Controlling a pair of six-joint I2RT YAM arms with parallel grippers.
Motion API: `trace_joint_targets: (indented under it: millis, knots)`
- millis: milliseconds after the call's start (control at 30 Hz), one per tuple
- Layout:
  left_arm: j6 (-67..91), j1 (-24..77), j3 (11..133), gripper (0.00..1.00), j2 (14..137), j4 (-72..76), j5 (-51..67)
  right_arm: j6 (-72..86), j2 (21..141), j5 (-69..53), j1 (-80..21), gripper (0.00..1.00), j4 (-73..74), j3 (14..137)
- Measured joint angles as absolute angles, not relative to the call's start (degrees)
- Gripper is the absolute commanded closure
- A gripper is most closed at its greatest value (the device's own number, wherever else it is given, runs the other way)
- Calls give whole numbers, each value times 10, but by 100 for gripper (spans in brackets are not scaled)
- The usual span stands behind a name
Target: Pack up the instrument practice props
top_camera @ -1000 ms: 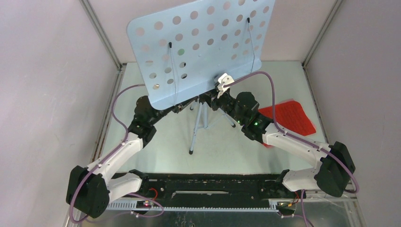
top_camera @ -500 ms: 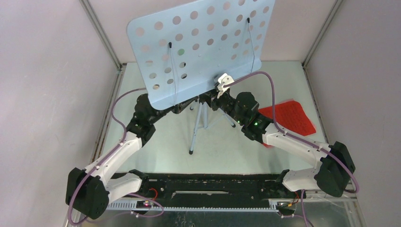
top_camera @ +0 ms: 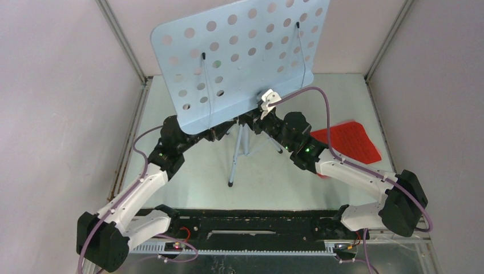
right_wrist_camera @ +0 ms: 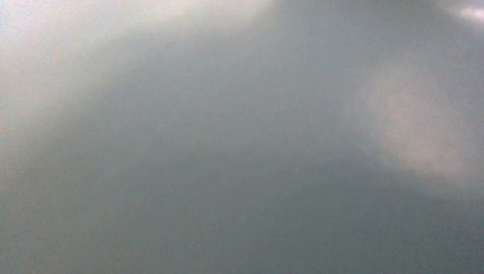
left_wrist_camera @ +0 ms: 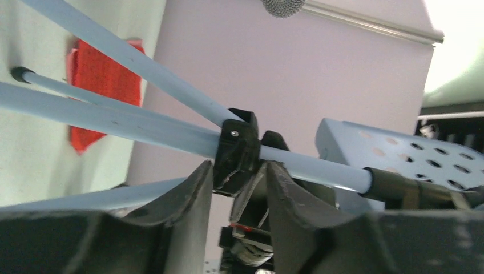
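Stand dismantling in hand: left gripper (left_wrist_camera: 238, 171) straddles the collar (left_wrist_camera: 237, 149) of the tripod (left_wrist_camera: 114, 123), right gripper (top_camera: 265, 108) at desk (top_camera: 240, 103), neither grip verifiable; next needs a firm collar hold.

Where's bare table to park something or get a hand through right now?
Free: the table patch bordered by the left arm, the right arm and the tripod's near foot; also the far right corner behind the red cloth. Narrow lane between the left arm and the left wall. Crowded: under the music desk, where both arms meet the tripod.
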State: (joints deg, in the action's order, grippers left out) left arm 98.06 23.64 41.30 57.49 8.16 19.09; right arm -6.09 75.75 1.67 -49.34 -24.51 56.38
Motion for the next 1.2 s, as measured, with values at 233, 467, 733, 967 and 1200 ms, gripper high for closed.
trace_joint_targets:
  millis: [233,467,733,967,1200]
  knots:
    - [948,197,409,38,545,80,198,-61,760,19,-494,100,-249,564]
    - [729,145,405,27,510,52,136,-61,760,19,-494,100,-249,564]
    - [435,143,335,15,509,236,95,-63,760,19,-494,100,-249,564]
    - [122,142,264,12,510,432,222,-63,760,19,-494,100,-249,564]
    - [-227,136,263,11,533,365,394,-62,760,18,-494,100,-250,564]
